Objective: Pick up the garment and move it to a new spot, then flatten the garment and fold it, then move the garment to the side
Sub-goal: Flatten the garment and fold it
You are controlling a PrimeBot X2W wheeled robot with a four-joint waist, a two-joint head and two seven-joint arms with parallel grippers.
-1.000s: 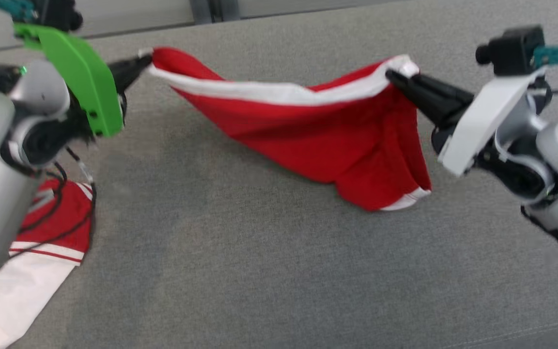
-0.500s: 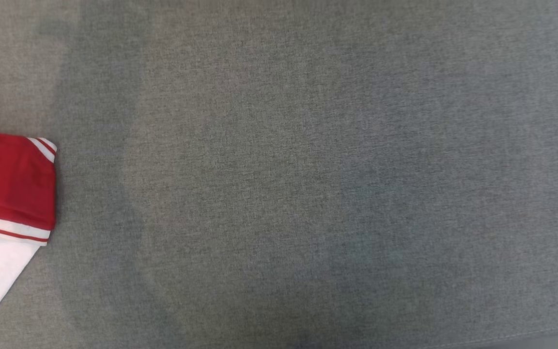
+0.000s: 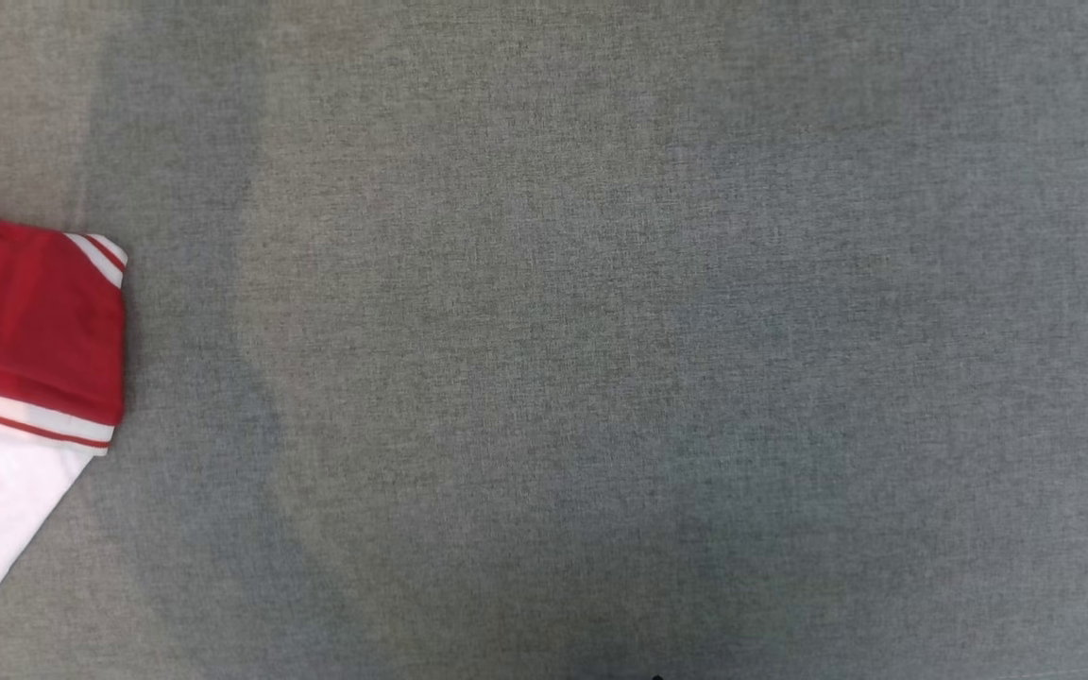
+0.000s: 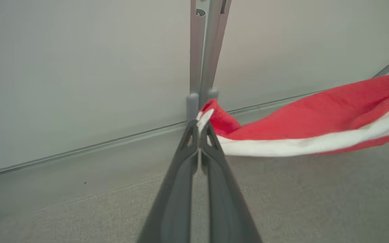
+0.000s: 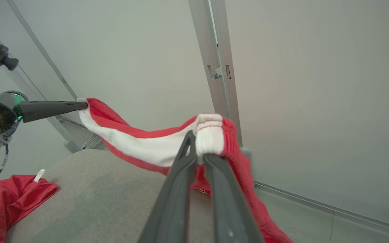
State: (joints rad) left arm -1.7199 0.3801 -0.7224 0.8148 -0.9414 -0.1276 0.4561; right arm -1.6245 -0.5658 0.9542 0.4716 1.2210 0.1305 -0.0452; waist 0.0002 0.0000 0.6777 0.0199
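Observation:
The garment [image 4: 316,128] is red with a white band and hangs stretched in the air between my two grippers above the grey surface. In the left wrist view my left gripper [image 4: 200,124] is shut on one corner of it, and the cloth runs off to the right. My right gripper [image 5: 199,148] is shut on the bunched white waistband, with the garment [image 5: 137,145] sagging leftward toward the left gripper [image 5: 79,106], which pinches the far corner. Red cloth also hangs down past my right fingers.
A second folded red and white garment [image 3: 25,321] lies at the left edge of the grey fabric surface [image 3: 601,331]. Red cloth [image 5: 8,199] lies low left in the right wrist view. A pale wall with a metal post [image 4: 204,50] stands close behind.
The head camera has moved: a second ago it looked at both grippers holding the garment, now at bare grey surface. The folded garment sits slightly higher in the picture than half a second ago.

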